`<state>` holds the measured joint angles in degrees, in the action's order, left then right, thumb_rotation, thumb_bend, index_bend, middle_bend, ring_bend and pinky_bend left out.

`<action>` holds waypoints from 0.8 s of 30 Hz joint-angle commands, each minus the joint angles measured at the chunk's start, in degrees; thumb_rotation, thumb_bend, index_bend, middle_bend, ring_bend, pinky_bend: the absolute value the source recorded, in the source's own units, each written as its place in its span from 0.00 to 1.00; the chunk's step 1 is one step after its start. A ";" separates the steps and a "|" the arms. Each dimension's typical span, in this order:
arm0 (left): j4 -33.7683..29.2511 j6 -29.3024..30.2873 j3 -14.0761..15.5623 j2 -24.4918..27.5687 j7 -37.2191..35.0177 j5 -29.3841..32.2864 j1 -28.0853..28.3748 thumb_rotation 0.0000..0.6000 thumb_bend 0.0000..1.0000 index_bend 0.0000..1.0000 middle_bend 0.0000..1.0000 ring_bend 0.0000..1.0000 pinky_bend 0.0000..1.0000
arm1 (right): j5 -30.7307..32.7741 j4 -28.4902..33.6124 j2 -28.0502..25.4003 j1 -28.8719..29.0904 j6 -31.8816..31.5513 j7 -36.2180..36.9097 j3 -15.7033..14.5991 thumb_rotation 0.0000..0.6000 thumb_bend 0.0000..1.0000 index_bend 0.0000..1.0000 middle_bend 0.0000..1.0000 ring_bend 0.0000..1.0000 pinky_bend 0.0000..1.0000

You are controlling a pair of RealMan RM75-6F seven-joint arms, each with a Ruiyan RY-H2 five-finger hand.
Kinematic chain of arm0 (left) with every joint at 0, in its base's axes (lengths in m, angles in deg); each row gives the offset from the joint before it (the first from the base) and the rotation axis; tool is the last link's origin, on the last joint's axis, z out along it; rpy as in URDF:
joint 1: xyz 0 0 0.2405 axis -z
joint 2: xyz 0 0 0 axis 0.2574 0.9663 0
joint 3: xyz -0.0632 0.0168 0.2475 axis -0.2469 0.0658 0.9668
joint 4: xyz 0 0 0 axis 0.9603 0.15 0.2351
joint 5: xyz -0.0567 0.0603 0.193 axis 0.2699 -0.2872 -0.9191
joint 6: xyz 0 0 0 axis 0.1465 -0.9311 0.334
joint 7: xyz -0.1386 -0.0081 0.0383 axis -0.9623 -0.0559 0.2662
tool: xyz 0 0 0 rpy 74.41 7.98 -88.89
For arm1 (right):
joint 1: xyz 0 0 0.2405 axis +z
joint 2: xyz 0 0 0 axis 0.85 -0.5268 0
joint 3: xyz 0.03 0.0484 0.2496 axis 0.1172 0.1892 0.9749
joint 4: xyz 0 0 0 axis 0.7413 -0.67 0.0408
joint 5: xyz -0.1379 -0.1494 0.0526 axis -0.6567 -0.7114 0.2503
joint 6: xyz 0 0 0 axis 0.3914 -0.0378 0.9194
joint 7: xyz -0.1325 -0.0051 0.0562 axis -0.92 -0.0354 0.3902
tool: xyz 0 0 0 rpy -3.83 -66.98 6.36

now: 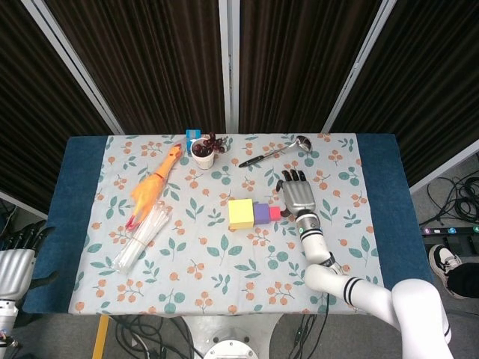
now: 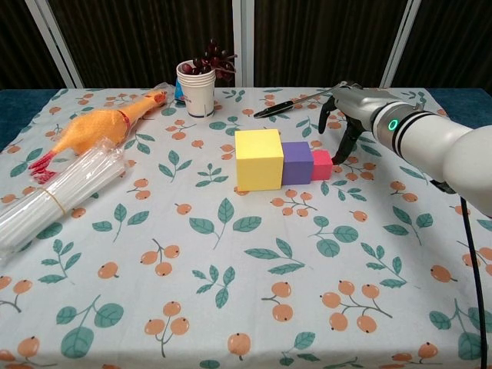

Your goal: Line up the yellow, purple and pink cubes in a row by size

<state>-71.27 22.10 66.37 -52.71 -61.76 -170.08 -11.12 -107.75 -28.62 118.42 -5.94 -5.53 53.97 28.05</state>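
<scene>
Counter [image 1: 378, 224], floral cloth. Yellow cube [image 2: 259, 159], purple cube [image 2: 297, 162], pink cube [image 2: 321, 164] sit mid-counter in a touching row, big to small. My right hand [image 2: 344, 115] beside pink, fingers apart, holding nothing. Left hand [image 1: 16, 258] off the counter edge, empty.

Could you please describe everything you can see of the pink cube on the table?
The pink cube is the smallest of three plain, matte blocks, foam-like in look. It sits flat on the leaf-and-berry tablecloth at the right end of the row, its left face against the purple cube, which adjoins the yellow cube. The right hand has a fingertip at its right edge; actual contact is hard to confirm.
</scene>
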 commanded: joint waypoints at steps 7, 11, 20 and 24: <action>0.33 0.11 0.06 -0.09 -0.31 -0.03 -0.15 1.00 0.00 0.21 0.19 0.12 0.17 | -0.47 -0.18 0.95 0.41 -0.09 0.30 0.32 1.00 0.00 0.37 0.08 0.00 0.00; 0.44 0.09 0.04 -0.14 -0.41 0.04 -0.19 1.00 0.00 0.21 0.19 0.12 0.17 | -0.58 0.09 0.76 0.32 -0.73 -0.63 -0.06 1.00 0.00 0.37 0.08 0.00 0.00; 0.71 0.09 -0.40 -0.65 -0.53 -0.71 0.56 1.00 0.00 0.21 0.19 0.12 0.17 | -5.78 13.64 -8.80 -6.50 -8.57 1.78 -2.32 1.00 0.03 0.37 0.08 0.00 0.00; 0.57 -0.12 -0.65 -0.94 -0.19 -0.79 0.98 1.00 0.00 0.21 0.19 0.12 0.17 | -13.21 24.69 -18.59 -13.08 -14.34 6.18 -5.71 1.00 0.15 0.37 0.11 0.00 0.00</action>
<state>-70.65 22.05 65.79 -53.57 -62.11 -170.93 -10.21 -114.88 -12.10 107.47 -13.46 -14.78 56.40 25.24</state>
